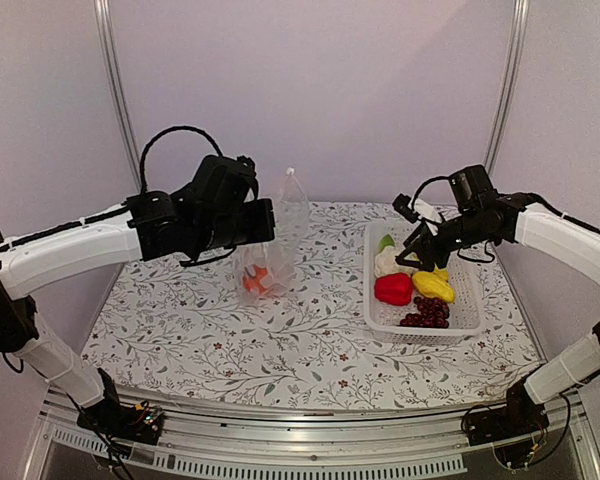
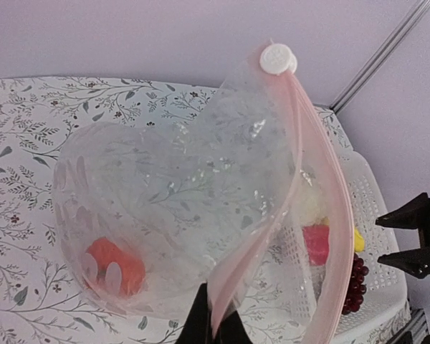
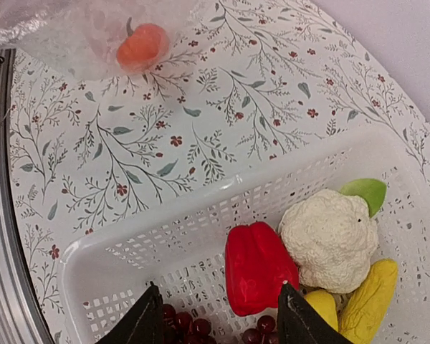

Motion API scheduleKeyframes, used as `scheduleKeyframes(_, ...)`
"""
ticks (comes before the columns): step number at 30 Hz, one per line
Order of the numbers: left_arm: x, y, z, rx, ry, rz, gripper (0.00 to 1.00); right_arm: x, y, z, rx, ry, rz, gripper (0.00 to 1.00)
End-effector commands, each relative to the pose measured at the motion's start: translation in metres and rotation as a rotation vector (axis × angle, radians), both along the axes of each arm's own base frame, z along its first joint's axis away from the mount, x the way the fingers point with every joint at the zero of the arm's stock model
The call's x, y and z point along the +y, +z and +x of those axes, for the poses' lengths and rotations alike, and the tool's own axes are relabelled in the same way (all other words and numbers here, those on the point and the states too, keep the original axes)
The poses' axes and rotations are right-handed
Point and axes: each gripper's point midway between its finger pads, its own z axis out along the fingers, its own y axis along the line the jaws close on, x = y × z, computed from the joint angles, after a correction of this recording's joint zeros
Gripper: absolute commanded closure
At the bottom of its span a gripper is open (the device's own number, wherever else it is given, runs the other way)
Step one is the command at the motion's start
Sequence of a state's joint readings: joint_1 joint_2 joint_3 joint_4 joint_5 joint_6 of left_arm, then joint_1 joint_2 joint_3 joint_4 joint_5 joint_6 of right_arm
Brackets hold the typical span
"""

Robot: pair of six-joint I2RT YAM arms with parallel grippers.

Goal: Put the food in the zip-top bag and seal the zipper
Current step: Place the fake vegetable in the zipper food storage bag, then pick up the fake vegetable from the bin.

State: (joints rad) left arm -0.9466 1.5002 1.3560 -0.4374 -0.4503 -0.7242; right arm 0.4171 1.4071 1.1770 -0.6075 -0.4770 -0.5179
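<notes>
My left gripper (image 2: 216,322) is shut on the pink zipper strip (image 2: 315,186) of the clear zip-top bag (image 2: 172,193) and holds it up, mouth open; the bag also shows in the top view (image 1: 275,240). An orange pumpkin (image 2: 115,266) lies inside the bag. My right gripper (image 3: 218,315) is open above the white mesh basket (image 3: 201,215), over the red pepper (image 3: 258,265). The white cauliflower (image 3: 330,240), yellow pieces (image 3: 365,297), green piece (image 3: 365,193) and dark red grapes (image 3: 190,326) lie in the basket.
The basket (image 1: 470,315) stands at the right of the floral tablecloth (image 1: 230,340). Metal frame posts (image 1: 115,90) rise at the back corners. The right gripper shows at the edge of the left wrist view (image 2: 416,236).
</notes>
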Motion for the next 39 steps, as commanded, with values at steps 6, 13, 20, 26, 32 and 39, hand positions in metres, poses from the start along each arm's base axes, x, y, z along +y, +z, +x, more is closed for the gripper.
scheduleKeyframes(6,0.0,-0.016,0.005,0.034,-0.014,0.072,1.0,-0.029,-0.079,0.013,0.1,-0.053,-0.218,0.43)
scheduleKeyframes(13,-0.003,-0.02,0.005,0.039,-0.024,0.069,1.0,-0.038,-0.112,0.026,0.141,-0.09,-0.289,0.26)
scheduleKeyframes(20,-0.001,-0.025,0.005,0.043,-0.027,0.081,1.0,-0.035,-0.138,0.026,0.19,-0.069,-0.297,0.22)
scheduleKeyframes(26,-0.002,-0.026,0.003,0.045,-0.032,0.077,1.0,-0.029,-0.15,0.023,0.234,-0.047,-0.274,0.42)
scheduleKeyframes(32,-0.001,-0.029,0.002,0.05,-0.034,0.069,1.0,-0.033,-0.129,0.028,0.185,-0.09,-0.27,0.73)
scheduleKeyframes(39,-0.009,-0.034,0.004,0.054,-0.055,0.06,1.0,-0.027,-0.022,0.024,0.015,-0.087,-0.151,0.78)
